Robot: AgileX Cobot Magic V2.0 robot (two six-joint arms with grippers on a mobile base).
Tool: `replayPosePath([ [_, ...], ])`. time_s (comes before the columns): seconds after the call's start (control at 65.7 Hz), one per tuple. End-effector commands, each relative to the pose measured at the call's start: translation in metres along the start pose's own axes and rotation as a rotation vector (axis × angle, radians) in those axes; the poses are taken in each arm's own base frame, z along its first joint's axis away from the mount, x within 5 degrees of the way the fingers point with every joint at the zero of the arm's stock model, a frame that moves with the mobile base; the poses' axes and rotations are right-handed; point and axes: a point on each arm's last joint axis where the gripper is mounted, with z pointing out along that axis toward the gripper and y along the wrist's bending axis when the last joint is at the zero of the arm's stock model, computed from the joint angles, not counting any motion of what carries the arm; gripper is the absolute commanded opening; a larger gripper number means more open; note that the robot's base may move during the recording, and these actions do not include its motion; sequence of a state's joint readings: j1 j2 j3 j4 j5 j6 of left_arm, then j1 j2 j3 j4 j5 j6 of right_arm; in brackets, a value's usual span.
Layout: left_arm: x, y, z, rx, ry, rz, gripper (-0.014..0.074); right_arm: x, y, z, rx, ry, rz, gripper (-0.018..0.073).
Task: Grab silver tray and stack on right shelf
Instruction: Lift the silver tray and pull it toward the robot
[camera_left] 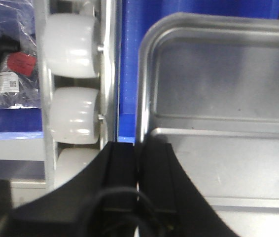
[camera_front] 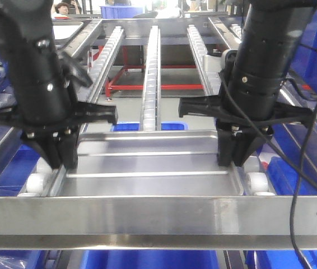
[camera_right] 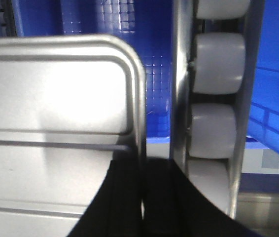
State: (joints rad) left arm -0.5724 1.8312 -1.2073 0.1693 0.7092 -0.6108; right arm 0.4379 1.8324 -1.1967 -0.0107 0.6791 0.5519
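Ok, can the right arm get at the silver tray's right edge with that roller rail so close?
Probably yes: the right end effector straddles the silver tray at its right rim, one finger inside, one in the gap beside the roller rail, apparently clamped.

The tray [camera_front: 153,162] is shiny metal, rectangular with rounded corners, a low raised rim and two long ridges across its base. It sits level, long side crosswise, between the outer roller rows of a rack [camera_front: 147,216], just behind its front bar.
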Motion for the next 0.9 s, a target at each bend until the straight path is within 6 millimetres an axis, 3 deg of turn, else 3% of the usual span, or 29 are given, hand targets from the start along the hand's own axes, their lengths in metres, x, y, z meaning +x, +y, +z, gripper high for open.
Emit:
replayPosePath([
  [0.0, -0.015, -0.004, -0.030, 0.028, -0.076, 0.000, -0.0098, -0.014, 0.005, -0.034, -0.049, -0.097, -0.006, 0.0051],
  [0.244, -0.020, -0.003, -0.052, 0.048, -0.113, 0.011, -0.0098, -0.022, 0.010, -0.057, -0.070, -0.134, -0.006, 0.0051],
  [0.472, -0.014, 0.001, -0.083, 0.072, -0.120, -0.015, -0.0098, -0.017, 0.007, -0.083, -0.064, -0.115, 0.030, 0.0051],
  [0.654, 0.004, 0.001, -0.105, 0.080, -0.095, -0.004, -0.0098, 0.002, 0.008, -0.097, -0.071, -0.094, 0.053, 0.0051],
  [0.883, 0.043, 0.002, -0.127, 0.109, -0.082, -0.028, -0.0098, 0.047, 0.010, -0.110, -0.076, -0.079, 0.079, 0.0054],
])
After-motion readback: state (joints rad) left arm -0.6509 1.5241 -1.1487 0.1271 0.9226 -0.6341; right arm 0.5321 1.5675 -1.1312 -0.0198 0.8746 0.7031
